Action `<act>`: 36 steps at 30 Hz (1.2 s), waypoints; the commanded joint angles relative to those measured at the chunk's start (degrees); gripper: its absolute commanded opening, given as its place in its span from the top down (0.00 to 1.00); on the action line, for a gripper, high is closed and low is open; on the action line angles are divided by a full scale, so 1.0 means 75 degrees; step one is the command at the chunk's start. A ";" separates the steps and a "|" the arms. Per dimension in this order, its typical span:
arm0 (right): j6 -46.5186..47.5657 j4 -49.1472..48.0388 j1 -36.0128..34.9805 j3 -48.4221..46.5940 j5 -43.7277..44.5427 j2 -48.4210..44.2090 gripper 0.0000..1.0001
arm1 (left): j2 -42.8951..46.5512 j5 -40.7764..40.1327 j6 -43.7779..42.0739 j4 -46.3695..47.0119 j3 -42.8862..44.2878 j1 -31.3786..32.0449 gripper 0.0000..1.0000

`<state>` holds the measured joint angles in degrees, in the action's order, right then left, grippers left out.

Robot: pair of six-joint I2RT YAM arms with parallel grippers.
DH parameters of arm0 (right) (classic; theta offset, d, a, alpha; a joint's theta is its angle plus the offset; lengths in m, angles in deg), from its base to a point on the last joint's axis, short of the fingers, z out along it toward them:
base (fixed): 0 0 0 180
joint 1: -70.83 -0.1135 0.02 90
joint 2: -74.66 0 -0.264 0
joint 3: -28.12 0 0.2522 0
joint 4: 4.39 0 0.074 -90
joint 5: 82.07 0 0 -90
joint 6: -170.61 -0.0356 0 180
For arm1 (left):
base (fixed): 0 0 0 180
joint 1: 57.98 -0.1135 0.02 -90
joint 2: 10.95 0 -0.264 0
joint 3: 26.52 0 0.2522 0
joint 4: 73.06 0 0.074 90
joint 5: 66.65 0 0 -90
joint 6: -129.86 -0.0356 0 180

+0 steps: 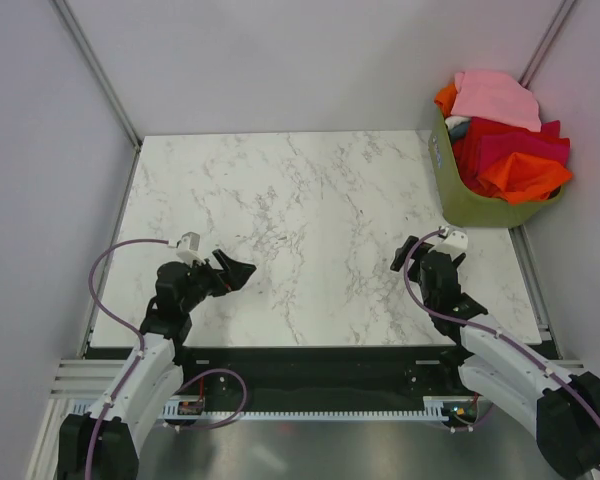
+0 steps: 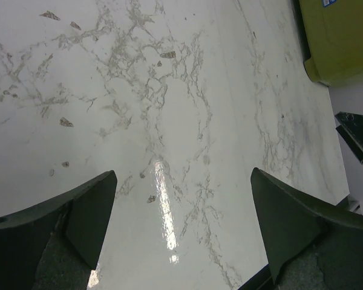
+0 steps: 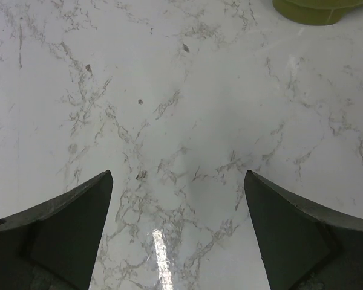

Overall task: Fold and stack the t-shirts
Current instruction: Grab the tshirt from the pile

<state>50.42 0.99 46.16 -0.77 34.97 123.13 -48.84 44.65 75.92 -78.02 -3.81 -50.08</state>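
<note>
Item one: tabletop (image 1: 310, 200), white marble pattern with grey veins, glossy, showing a streak of reflected light in both wrist views. Item two: basket (image 1: 470, 205), olive-green, standing at the 2 o'clock corner of the tabletop, hard against its right edge. Its lower wall also shows at 1 o'clock in the left wrist view and at 12 to 1 o'clock in the right wrist view. Item three: t-shirts (image 1: 505, 140), a loose, unfolded heap filling the basket and spilling over its rim, none lying on the tabletop. The heap comprises a pink tee (image 1: 495, 97) on top at the far side, a crimson tee (image 1: 525, 145) in the middle, and an orange tee (image 1: 520, 177) draped over the near rim at 4 o'clock of the heap. How many garments lie beneath cannot be told. Item four: left hand (image 1: 242, 272), at 8 o'clock of the tabletop, pointing toward 3 o'clock, spread wide and holding nothing. Its dark fingers (image 2: 78, 217) frame only bare marble. Item five: right hand (image 1: 402, 256), at 4 o'clock of the tabletop, close to the near side of the basket, likewise spread wide and holding nothing, with bare marble between its fingers (image 3: 66, 235). Item six: purple cables (image 1: 105, 262), one looping along each arm.
</note>
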 commanded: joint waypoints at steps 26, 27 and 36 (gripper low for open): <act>-0.1058 0.3250 0.1739 -0.6441 -0.0159 0.2677 0.18 | -0.0257 0.0289 -0.0073 0.0339 0.0201 0.0025 0.04; -0.1315 0.3285 0.2159 -0.6849 -0.0312 0.2980 0.18 | -0.0245 0.0277 -0.0049 0.0339 0.0201 0.0025 0.04; -0.1915 0.3496 0.3205 -0.8761 -0.0385 0.4937 0.27 | -0.0420 0.0313 -0.0014 0.0362 0.0260 0.0025 0.06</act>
<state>38.51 24.97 68.70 -61.45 31.89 156.72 -51.53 45.98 75.94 -77.45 -3.81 -50.08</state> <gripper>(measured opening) 0.728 0.949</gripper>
